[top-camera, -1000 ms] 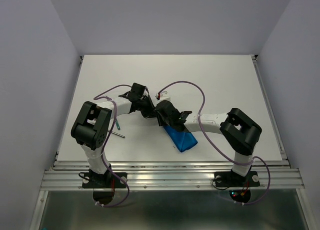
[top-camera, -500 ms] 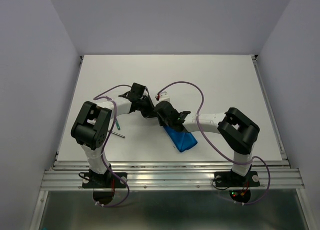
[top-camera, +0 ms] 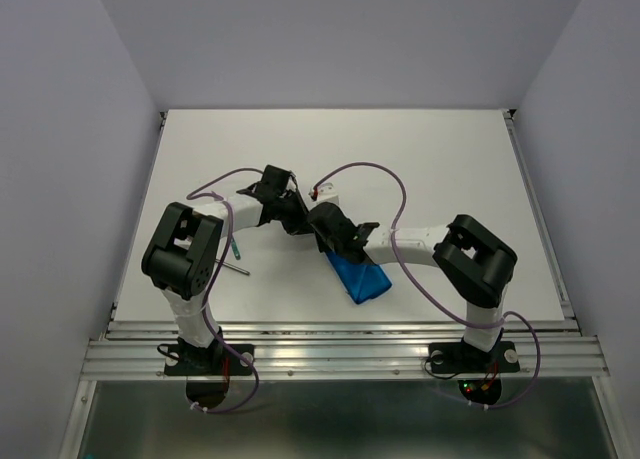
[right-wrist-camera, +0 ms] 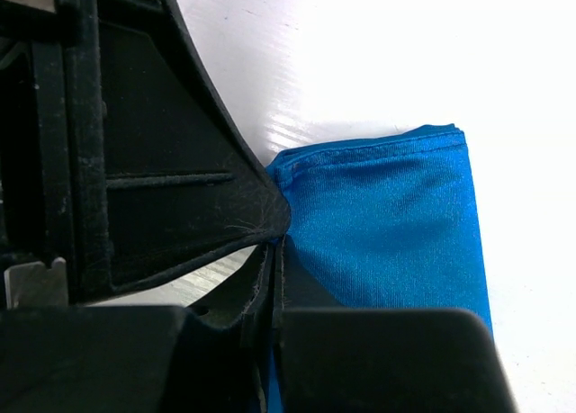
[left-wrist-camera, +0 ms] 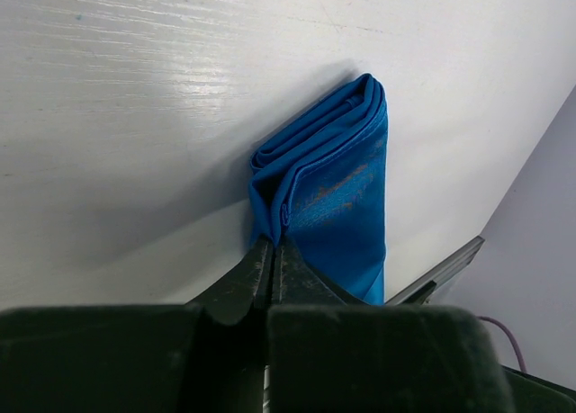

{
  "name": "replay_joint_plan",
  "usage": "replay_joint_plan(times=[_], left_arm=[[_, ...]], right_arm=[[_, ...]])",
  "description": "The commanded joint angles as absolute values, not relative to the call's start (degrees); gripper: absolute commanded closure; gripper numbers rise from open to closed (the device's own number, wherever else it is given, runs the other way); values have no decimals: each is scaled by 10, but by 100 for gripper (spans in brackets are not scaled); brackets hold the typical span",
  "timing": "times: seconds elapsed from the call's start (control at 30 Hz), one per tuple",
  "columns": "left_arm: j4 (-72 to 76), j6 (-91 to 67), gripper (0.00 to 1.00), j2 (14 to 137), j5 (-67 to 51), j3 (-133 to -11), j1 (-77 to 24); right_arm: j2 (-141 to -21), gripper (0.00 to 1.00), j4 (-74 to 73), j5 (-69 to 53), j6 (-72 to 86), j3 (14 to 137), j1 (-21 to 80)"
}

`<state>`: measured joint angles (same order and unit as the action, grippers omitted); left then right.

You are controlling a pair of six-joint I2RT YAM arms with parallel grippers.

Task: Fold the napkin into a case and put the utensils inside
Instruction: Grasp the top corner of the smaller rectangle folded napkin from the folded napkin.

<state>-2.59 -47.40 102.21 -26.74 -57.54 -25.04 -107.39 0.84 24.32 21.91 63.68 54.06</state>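
right gripper [right-wrist-camera: 274, 248] now closed, seemingly pinching napkin [right-wrist-camera: 391, 217]

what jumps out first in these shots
The bright blue napkin, folded into a narrow packet, lies in the middle of the table, near its front edge. The left pincer and the right pincer are both shut on the same end of it, side by side. The utensils lie apart, off to its left.
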Motion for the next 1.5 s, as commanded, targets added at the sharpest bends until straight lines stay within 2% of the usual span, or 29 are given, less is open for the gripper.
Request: replay_joint_plan(times=[0.0, 0.03, 0.07, 0.13, 0.17, 0.23, 0.27, 0.37, 0.73, 1.0, 1.27, 1.47], left_arm=[[-25, -455, 88, 978, -278, -565, -251], [-25, -453, 84, 975, -276, -563, -251], [-25, -450, 74, 970, -273, -563, -250], [-25, -441, 64, 961, -273, -561, -248], [-25, -438, 54, 956, -273, -559, -247], [-25, -429, 47, 945, -274, -557, -242], [-25, -426, 39, 940, -276, -556, -240], [-25, -413, 31, 924, -279, -554, -233], [-17, -392, 35, 904, -285, -512, -211], [-4, -389, 36, 900, -288, -483, -211], [-4, -375, 54, 907, -282, -470, -217], [-4, -366, 59, 920, -288, -478, -228]], right_arm=[[-1056, 99, 44, 264, 221, 627, 541], [-1051, 99, 47, 258, 221, 621, 541], [-1042, 99, 54, 251, 221, 615, 541], [-1032, 99, 62, 227, 225, 597, 533], [-1027, 99, 73, 216, 229, 590, 527], [-1010, 99, 84, 186, 233, 569, 521], [-1005, 99, 95, 177, 234, 563, 521], [-987, 99, 104, 146, 234, 545, 516], [-957, 99, 107, 62, 257, 519, 488], [-941, 99, 109, -57, 270, 502, 449], [-932, 99, 113, -135, 282, 499, 416], [-926, 99, 113, -171, 287, 496, 397]])
